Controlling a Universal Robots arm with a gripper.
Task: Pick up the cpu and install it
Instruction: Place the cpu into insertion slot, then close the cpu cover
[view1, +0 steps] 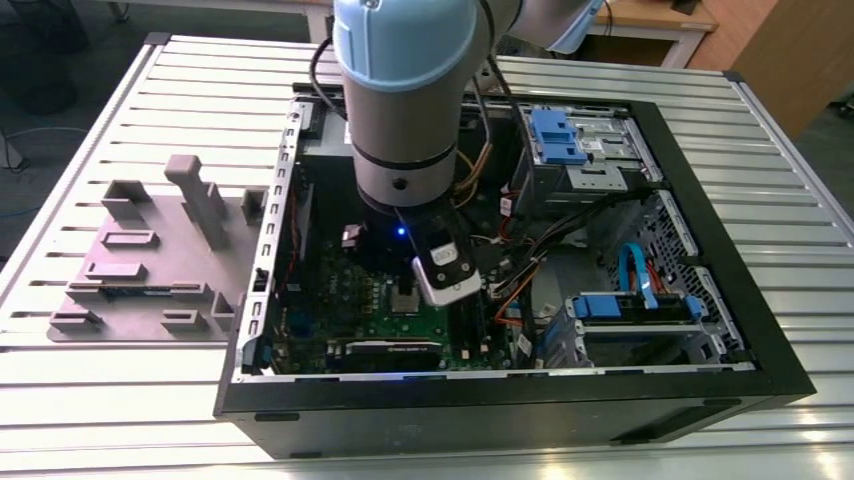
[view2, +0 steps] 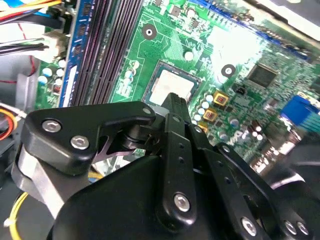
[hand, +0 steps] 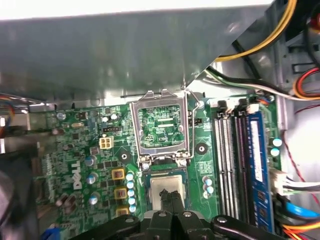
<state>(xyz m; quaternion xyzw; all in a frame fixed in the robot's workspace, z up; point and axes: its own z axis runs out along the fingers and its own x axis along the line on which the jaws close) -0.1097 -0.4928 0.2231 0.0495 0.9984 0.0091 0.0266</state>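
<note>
Silvery cpu (hand: 159, 186) is seen lying flat in its socket (hand: 145, 190) on the green board (hand: 75, 160), just under the black gripper (hand: 170, 196). The gripper's 2 fingers are closed tight together, with nothing gripped.

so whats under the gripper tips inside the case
The cpu, lying in its socket on the green motherboard. The gripper covers part of the chip, so whether they touch cannot be told.
</note>
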